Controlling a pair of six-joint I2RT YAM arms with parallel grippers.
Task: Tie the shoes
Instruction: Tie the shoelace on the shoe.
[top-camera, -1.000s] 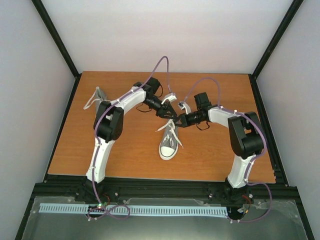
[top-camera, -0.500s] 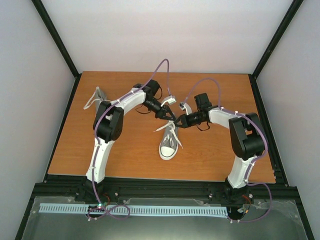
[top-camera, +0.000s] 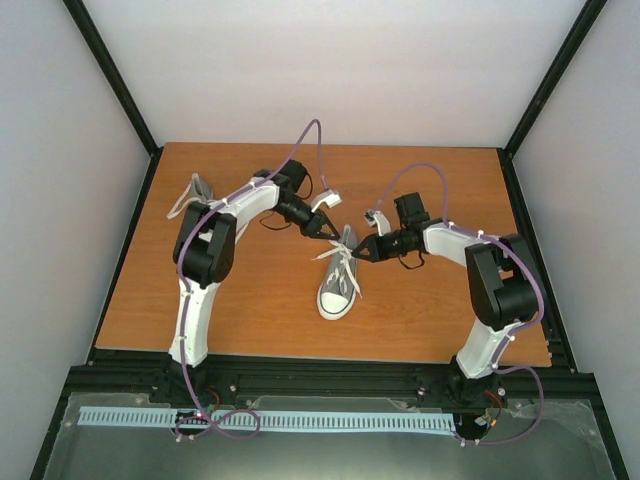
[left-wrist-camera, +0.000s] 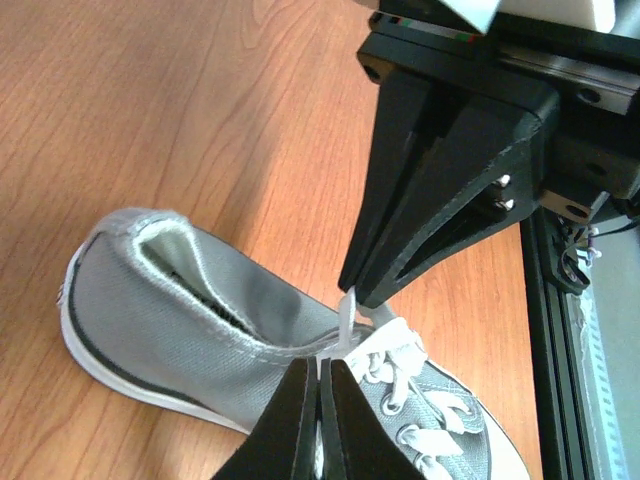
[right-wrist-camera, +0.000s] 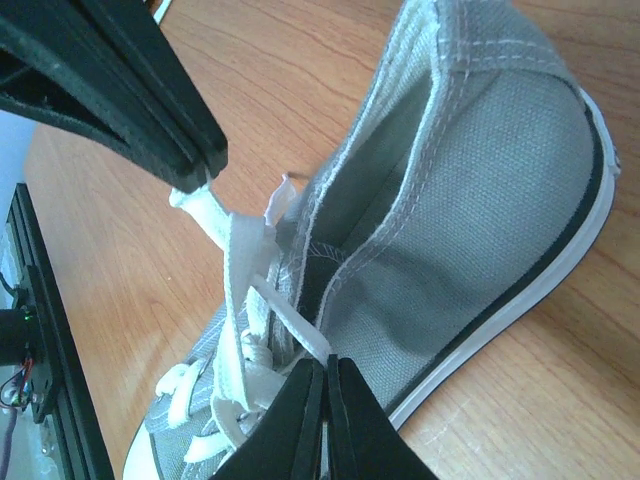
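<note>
grey canvas sneaker with white laces (top-camera: 338, 285) at centre of wooden table (top-camera: 240, 310), bow being pulled tight. left gripper (top-camera: 328, 232) and right gripper (top-camera: 362, 250) each pinch white lace loop (left-wrist-camera: 346, 318). second grey sneaker (top-camera: 196, 195) far left, laces loose.

Two shoes (top-camera: 338, 287) (top-camera: 196, 190), two arms (top-camera: 213, 250) (top-camera: 497, 285)

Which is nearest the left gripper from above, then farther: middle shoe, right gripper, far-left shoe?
1. Middle shoe, touching: the left gripper pinches its lace.
2. Right gripper, just across that shoe, rightward.
3. Far-left shoe, way off back-left.
</note>
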